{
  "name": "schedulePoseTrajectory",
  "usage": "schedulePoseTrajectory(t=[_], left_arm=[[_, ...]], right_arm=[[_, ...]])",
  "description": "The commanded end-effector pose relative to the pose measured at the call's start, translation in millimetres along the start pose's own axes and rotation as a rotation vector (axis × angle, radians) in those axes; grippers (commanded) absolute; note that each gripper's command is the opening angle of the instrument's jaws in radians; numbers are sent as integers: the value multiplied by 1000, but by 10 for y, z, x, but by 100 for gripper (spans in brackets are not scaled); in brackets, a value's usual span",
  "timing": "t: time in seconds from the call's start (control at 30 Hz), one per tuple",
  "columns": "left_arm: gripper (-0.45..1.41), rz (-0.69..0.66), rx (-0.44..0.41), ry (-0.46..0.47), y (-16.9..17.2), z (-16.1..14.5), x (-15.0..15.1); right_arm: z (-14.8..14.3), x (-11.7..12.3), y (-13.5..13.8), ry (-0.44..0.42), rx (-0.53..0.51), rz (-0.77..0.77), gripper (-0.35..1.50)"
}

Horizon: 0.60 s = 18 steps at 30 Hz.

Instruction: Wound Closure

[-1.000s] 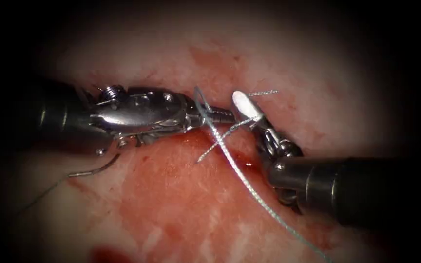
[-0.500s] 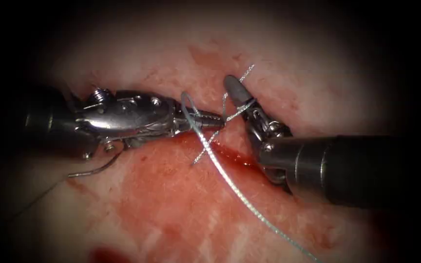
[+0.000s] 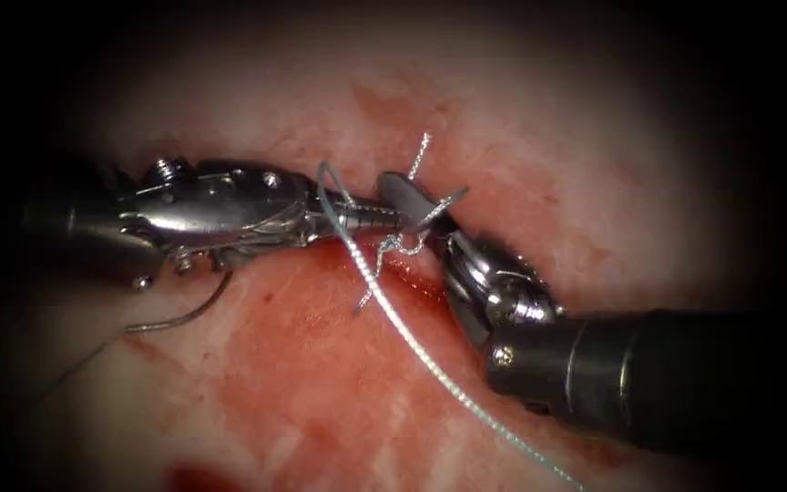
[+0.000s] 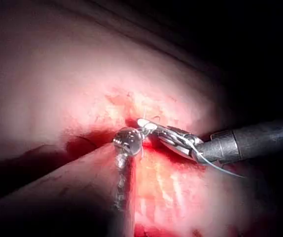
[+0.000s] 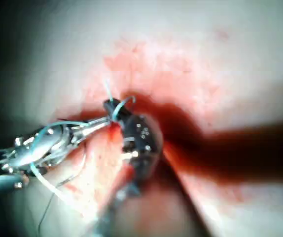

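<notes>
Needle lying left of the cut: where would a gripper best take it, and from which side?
Probably the needle's mid-curve, from above: it lies free and flat on the tissue, not in it, and its upper end sits by the left gripper's shaft. Thread loops round the shut left gripper; the right gripper is shut on thread.

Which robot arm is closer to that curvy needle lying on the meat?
Left. The left tool reaches over the tissue with the needle lying loose just below its wrist. The right tool sits across the cut, farther away, holding thread.
</notes>
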State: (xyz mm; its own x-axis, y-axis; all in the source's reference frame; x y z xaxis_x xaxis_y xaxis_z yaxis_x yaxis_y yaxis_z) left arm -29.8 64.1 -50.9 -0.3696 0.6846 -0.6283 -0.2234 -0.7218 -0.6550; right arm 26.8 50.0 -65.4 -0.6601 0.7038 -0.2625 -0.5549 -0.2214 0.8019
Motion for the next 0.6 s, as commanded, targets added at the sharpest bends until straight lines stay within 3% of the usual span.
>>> schedulePoseTrajectory(t=[0.03, 0.5, 0.6], left_arm=[[-35, -9, -1, 0, 0, 5, -5], [-35, -42, 63, 3, -46, -19, 23], [-35, -52, 134, 0, -62, -19, 25]], right_arm=[[0, -9, -1, -2, 4, -26, -35], [-35, -36, -33, 28, 1, -263, -35], [-40, -38, -34, 21, -1, -293, -35]])
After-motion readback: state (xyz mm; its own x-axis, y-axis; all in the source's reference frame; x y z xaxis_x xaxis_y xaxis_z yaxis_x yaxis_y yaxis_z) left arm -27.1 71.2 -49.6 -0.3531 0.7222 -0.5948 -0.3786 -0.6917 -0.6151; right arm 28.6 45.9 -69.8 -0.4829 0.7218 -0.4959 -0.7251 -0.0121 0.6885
